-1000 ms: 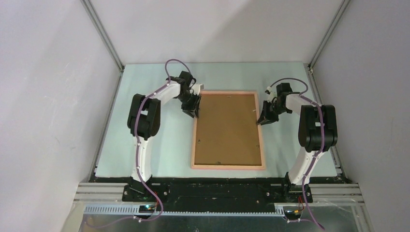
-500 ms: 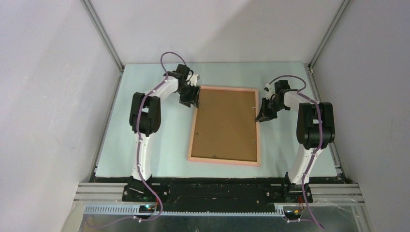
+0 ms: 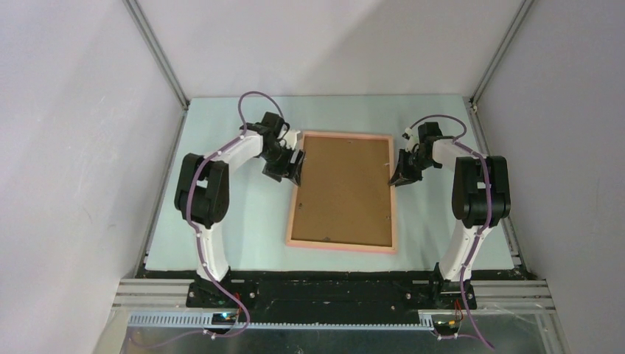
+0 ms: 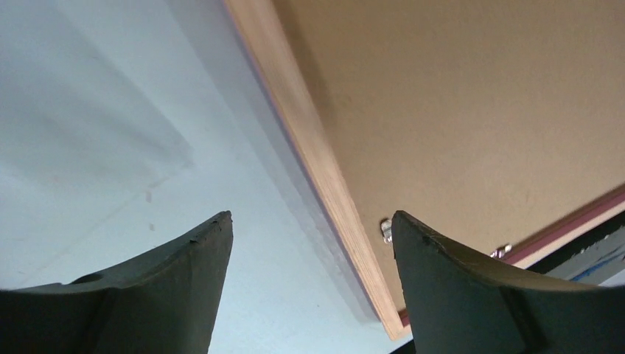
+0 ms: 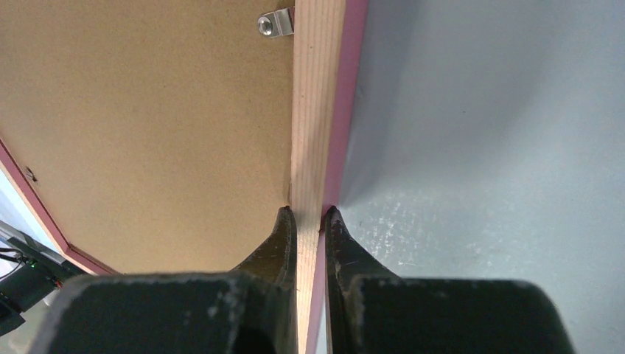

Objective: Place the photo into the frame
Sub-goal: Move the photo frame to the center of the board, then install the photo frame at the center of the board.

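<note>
The salmon-pink frame (image 3: 292, 214) lies back-up in the middle of the table, slightly skewed, with a brown backing board (image 3: 345, 188) filling it. The photo is out of view. My left gripper (image 3: 290, 171) stands open at the frame's far-left rail. In the left wrist view one fingertip (image 4: 214, 228) is over the table, the other over the board, and the rail (image 4: 309, 140) passes between them untouched. My right gripper (image 3: 398, 177) is shut on the frame's right rail (image 5: 317, 88), one finger on the board side and one on the outer side.
Small metal clips (image 5: 274, 23) sit on the backing board (image 5: 147, 133) beside the rails. The pale table (image 3: 243, 221) is walled by grey panels left, right and behind. The arm bases stand at the near edge.
The frame slid away and turned slightly. My left gripper opened and let go of the left rail, and its elbow swung left. The right gripper stayed shut on the right rail.
</note>
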Controlling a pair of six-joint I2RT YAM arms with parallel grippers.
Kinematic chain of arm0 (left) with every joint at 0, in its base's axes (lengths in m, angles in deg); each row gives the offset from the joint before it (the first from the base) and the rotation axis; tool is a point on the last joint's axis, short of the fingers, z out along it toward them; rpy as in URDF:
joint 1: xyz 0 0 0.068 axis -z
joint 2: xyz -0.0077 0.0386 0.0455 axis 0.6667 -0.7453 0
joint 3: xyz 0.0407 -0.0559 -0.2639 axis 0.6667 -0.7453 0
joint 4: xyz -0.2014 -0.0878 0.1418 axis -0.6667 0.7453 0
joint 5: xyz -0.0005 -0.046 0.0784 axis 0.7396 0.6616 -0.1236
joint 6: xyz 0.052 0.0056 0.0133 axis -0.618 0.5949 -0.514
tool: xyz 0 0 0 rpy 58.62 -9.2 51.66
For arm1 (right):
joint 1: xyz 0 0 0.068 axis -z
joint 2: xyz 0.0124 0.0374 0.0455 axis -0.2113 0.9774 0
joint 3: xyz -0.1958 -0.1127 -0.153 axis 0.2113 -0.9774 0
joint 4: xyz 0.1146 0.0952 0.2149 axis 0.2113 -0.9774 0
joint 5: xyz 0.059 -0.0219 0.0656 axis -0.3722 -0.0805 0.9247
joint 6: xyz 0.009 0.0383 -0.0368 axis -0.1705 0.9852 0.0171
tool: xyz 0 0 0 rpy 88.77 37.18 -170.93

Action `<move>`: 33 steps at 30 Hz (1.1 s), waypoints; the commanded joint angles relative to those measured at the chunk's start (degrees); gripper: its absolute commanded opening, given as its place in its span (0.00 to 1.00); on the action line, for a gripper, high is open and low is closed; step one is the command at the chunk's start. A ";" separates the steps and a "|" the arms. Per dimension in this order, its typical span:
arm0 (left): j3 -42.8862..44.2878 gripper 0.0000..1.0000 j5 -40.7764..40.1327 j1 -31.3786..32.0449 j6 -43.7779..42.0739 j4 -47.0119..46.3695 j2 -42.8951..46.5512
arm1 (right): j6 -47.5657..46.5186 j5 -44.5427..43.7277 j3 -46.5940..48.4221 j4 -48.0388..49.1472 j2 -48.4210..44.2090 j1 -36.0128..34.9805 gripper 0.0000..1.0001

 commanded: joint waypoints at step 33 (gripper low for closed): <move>-11.58 0.73 -15.56 13.62 -1.19 -4.79 6.22 | -0.87 2.22 0.63 1.92 -0.52 -0.29 0.00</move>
